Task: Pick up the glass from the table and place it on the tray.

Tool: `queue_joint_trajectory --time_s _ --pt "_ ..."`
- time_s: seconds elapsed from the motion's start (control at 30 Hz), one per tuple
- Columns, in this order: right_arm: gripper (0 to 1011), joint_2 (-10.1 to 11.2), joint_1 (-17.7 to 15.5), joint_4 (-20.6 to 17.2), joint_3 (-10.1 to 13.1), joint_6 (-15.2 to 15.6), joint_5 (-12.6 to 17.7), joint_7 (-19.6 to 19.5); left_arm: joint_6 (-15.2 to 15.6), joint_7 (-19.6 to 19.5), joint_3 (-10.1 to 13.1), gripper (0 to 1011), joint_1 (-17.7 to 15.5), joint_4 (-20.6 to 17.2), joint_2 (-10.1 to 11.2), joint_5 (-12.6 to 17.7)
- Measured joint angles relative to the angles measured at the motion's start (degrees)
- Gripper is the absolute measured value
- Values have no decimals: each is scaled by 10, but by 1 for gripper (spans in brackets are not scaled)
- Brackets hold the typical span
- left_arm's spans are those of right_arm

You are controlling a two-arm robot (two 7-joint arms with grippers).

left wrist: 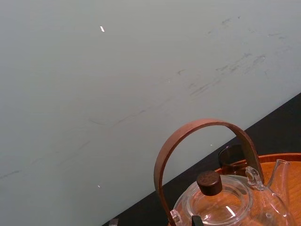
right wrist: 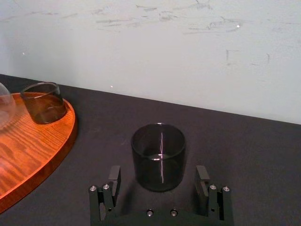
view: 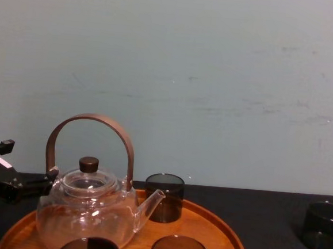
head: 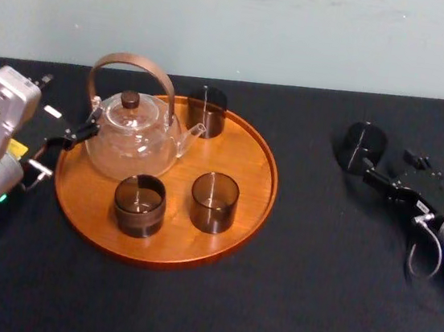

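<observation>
The short smoky-grey cylindrical glass (right wrist: 158, 155) stands upright on the matte black table (right wrist: 244, 155), between the right gripper's (right wrist: 158, 169) wide-spread fingers (right wrist: 114, 176), which do not touch it. It is probably light, rigid, slick and breakable, so grip its mid-wall gently. The round orange-brown wooden tray (right wrist: 42, 141) lies well aside, with the left gripper (head: 80, 134) parked at its far rim.

A short, smoky-dark glass (right wrist: 158, 155) stands upright, mouth up, on the matte black table (head: 311, 298), set between the spread fingers (right wrist: 114, 178) of the right pincer (right wrist: 158, 172), with a narrow gap showing on either side. The straight-walled cylinder sits just ahead of the pincer's base, touching neither finger. The round, orange-brown wooden tray (head: 257, 160), low-rimmed and plainly grained, lies flat on the same table well apart from the pincer, off to its left, its curved edge facing the glass. Bare black table separates the two and spreads wide around the pincer.
</observation>
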Motion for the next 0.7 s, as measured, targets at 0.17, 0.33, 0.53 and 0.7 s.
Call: queue_joint_trajectory --time_s 0.17,0.33,0.53,0.7 --pt "1002 -9 28 34 -7 1 -9 6 0 0 0 1009 0 0 0 0" --pt "1002 -21 59 75 -16 1 -21 10 0 0 0 1010 0 0 0 0" --pt "1002 -36 95 124 -24 -3 -33 16 0 0 0 1010 0 0 0 0" --pt "1002 -47 117 159 -27 -11 -40 20 0 0 0 1010 0 0 0 0"
